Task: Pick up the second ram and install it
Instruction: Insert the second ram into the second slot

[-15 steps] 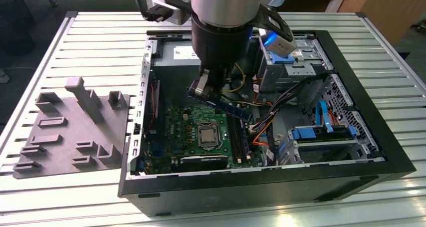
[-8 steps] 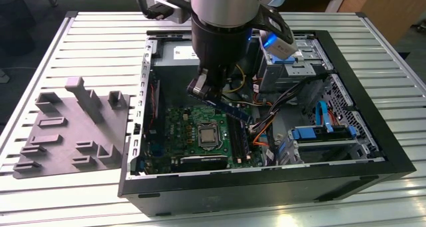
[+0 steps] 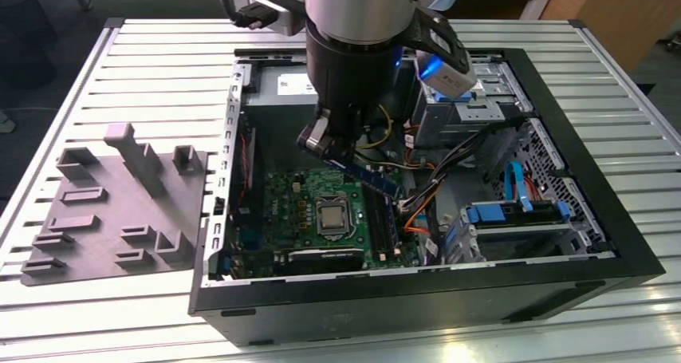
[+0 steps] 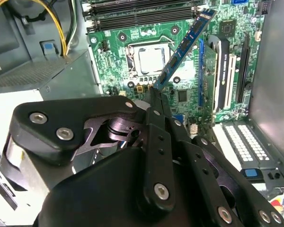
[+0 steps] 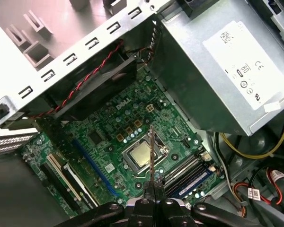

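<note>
At the exterior view's left, on the slatted metal table (image 3: 159, 60), we see a grey holder block (image 3: 112, 211) just beside the left wall of the open computer case (image 3: 426, 299). Inside the case, the green motherboard (image 3: 279, 207) fills the near left corner, with the processor (image 3: 332, 215) near its middle.

Above the board's far edge the claw (image 3: 319, 144) hangs from the arm, its fingers pressed together on one end of the second ram (image 3: 368, 177). The stick is held in the air, clear of the board. It slants away from the claw toward the exterior view's right, and its free end is near the far end of the black memory slots (image 3: 381, 219) along the motherboard's right edge.

In the second wrist view the claw (image 4: 155, 97) pinches the near end, and the second ram (image 4: 184, 47) reaches out slantwise past the processor (image 4: 151, 57). In the first wrist view the second ram (image 5: 151, 156) shows edge-on as a thin line reaching out from the claw (image 5: 152, 189) across the processor (image 5: 141, 155). A blue strip among the memory slots (image 5: 187, 175) may be a stick already seated, though we cannot be sure.

Further right in the exterior view, orange cables (image 3: 417, 219), blue cables (image 3: 518, 189) and a drive cage (image 3: 532, 237) sit toward the case's right wall.
</note>
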Robot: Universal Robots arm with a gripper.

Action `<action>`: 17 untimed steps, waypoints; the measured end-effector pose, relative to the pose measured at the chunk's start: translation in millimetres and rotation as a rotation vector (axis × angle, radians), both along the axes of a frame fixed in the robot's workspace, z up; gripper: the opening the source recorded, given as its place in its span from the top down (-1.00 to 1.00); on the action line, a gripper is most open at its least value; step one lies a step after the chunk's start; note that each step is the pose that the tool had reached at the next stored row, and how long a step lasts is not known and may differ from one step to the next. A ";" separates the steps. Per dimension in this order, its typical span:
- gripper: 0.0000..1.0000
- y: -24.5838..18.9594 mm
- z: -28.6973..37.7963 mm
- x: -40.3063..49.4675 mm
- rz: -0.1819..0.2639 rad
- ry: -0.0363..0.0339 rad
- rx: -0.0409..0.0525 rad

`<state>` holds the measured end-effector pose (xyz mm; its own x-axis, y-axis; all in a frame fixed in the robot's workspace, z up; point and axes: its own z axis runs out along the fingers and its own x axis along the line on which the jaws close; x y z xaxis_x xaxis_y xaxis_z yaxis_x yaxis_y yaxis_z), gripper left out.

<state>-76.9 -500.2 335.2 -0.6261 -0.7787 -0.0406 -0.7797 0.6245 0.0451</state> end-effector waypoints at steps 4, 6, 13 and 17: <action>0.77 0.0 0.0 0.0 -0.032 0.0000 -0.0001; 0.77 0.0 0.0 0.0 -0.047 0.0000 0.0000; 0.77 0.0 0.0 0.0 -0.093 0.0000 0.0000; 0.77 0.0 0.0 0.0 -0.117 0.0000 0.0000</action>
